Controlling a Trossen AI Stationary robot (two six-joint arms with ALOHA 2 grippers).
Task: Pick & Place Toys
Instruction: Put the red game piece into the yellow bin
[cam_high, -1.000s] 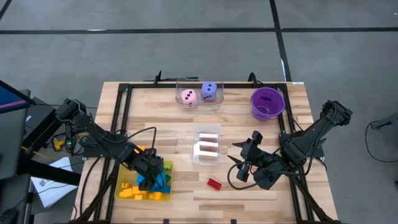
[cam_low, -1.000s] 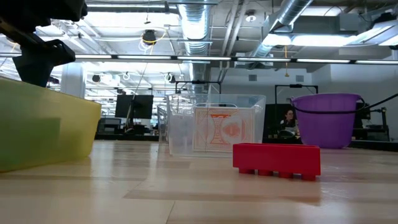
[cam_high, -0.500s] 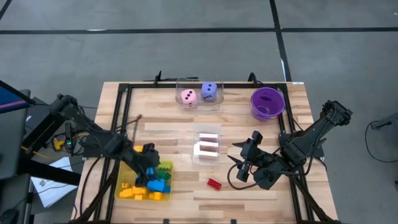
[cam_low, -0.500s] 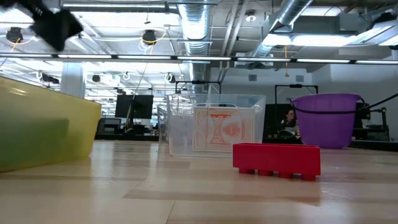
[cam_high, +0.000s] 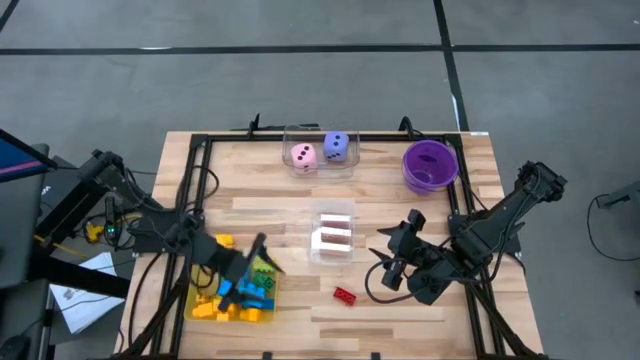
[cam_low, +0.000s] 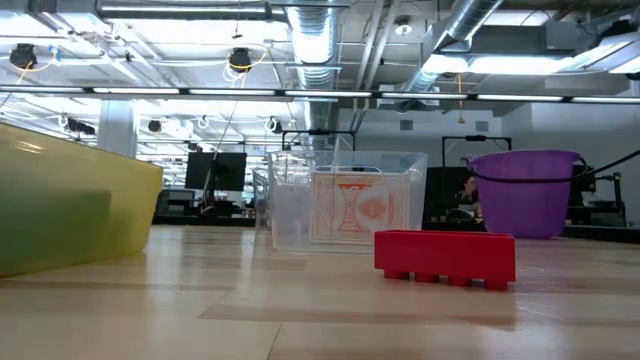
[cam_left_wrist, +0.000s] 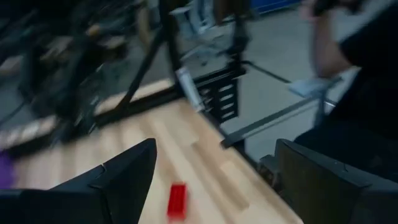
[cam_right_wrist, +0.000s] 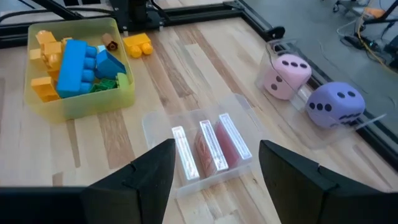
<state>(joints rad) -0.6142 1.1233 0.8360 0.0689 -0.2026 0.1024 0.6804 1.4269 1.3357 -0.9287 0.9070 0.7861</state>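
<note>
The red brick (cam_high: 345, 295) lies flat and alone on the bare wood at the near side of the table, just in front of the clear card box (cam_high: 333, 236) and well clear of the yellow tray (cam_high: 201, 300). It looks like a small, hard plastic piece: light, rigid, not fragile, but smooth enough to skate on the table (cam_high: 400, 210) if nudged, so I'd judge the best hold is across its two long flat sides, coming down from above, not over the studs. The left gripper (cam_high: 252, 262) hovers over the tray's inner edge, above the heap of blue, yellow and green bricks, its fingers spread wide with nothing between them; through its wrist camera the red brick shows on the wood beyond and between the two fingers, still some way off across the table. The right gripper (cam_high: 392, 262) waits near the box's other side, fingers partly apart and empty, and is in fact the closer one to the brick. One yellow brick (cam_high: 224, 241) sits loose just outside the tray.
</note>
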